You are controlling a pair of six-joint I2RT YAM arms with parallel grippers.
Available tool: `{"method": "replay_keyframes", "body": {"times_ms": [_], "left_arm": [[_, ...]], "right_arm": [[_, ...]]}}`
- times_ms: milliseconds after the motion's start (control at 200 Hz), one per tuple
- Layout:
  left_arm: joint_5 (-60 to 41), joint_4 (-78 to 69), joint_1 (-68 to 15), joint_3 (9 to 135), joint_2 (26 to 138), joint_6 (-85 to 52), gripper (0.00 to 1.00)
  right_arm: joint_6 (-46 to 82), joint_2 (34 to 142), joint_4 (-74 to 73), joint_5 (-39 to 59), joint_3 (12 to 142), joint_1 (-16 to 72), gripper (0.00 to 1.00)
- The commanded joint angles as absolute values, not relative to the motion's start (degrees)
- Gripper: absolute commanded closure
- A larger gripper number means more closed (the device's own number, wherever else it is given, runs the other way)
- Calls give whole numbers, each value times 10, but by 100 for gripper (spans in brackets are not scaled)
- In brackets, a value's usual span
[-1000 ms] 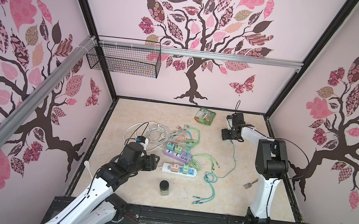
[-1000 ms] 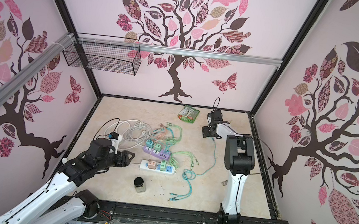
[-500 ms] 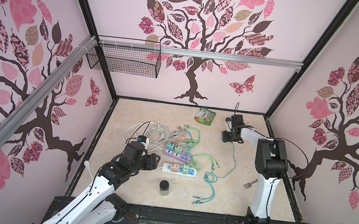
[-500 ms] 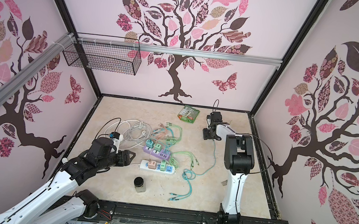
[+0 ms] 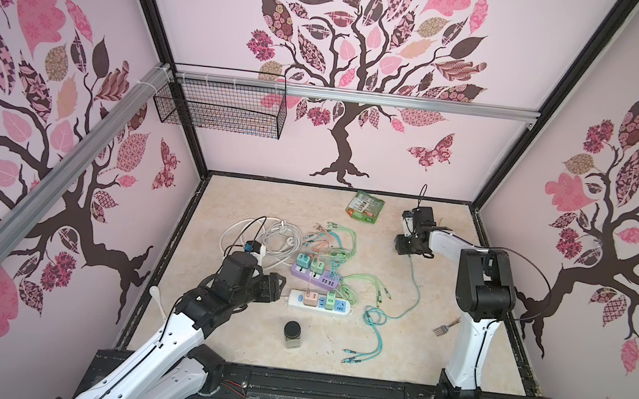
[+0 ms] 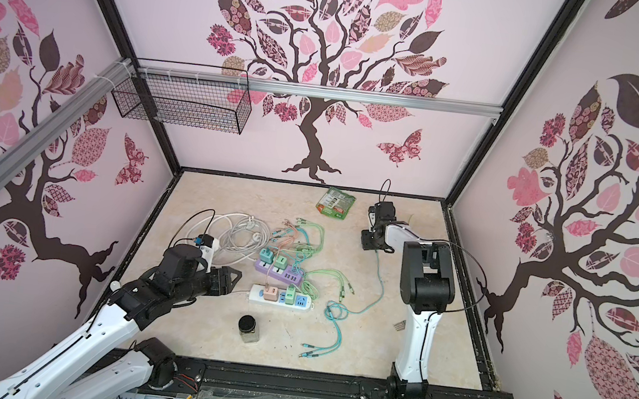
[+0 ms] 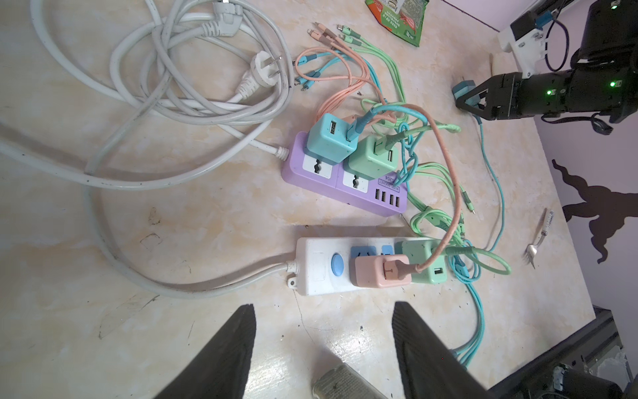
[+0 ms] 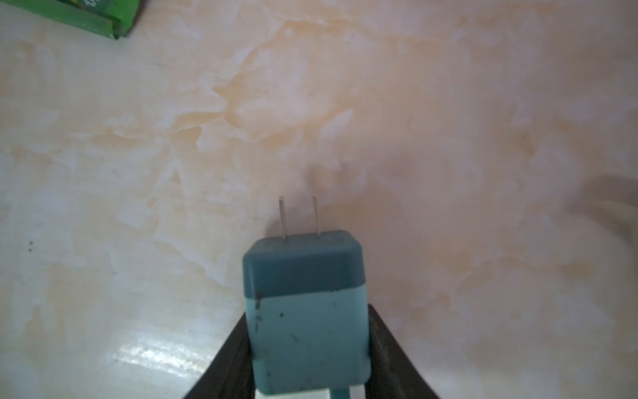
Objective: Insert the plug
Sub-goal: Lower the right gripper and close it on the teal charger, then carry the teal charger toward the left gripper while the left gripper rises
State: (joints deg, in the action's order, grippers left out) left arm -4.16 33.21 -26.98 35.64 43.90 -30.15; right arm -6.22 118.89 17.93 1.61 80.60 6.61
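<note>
The plug (image 8: 305,311) is a light-blue charger cube with two bare metal prongs pointing away from the wrist. My right gripper (image 8: 307,345) is shut on it, a black finger pressed to each side, low over the far right of the floor (image 5: 403,247). Its teal cable (image 5: 415,288) trails toward the front. The white power strip (image 7: 317,266) carries a pink and a green charger and shows blue sockets. Behind it lies the purple strip (image 7: 324,179) with two chargers. My left gripper (image 7: 322,307) is open, just short of the white strip's cord end (image 5: 275,287).
A dark-lidded jar (image 5: 292,334) stands in front of the white strip. Coiled white cords (image 5: 263,235) lie at the left, tangled coloured cables (image 5: 365,286) beside the strips. A fork (image 5: 445,326) lies by the right arm's base, a green packet (image 5: 366,207) near the back wall.
My right gripper's jaws have closed onto the blue plug at the far right. The left arm has stayed put with its jaws at the same width.
</note>
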Motion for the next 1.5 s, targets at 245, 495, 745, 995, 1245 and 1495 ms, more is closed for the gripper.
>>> {"method": "replay_keyframes", "body": {"times_ms": [245,495,745,995,1245,1495], "left_arm": [[-81,310,-268,391,457,-309,33],[-119,296,-268,420,483,-300,31],[-186,282,-268,459,523,-304,31],[-278,219,-268,473,543,-340,30],[-345,188,-268,499,572,-349,30],[-408,140,-269,514,603,-368,30]], "right_arm": [[-26,1050,209,38,784,67,70],[-36,972,237,22,783,102,70],[-53,896,223,18,764,164,70],[-35,819,193,88,725,191,70],[-42,749,188,120,689,228,69],[-61,698,189,150,663,275,68]]}}
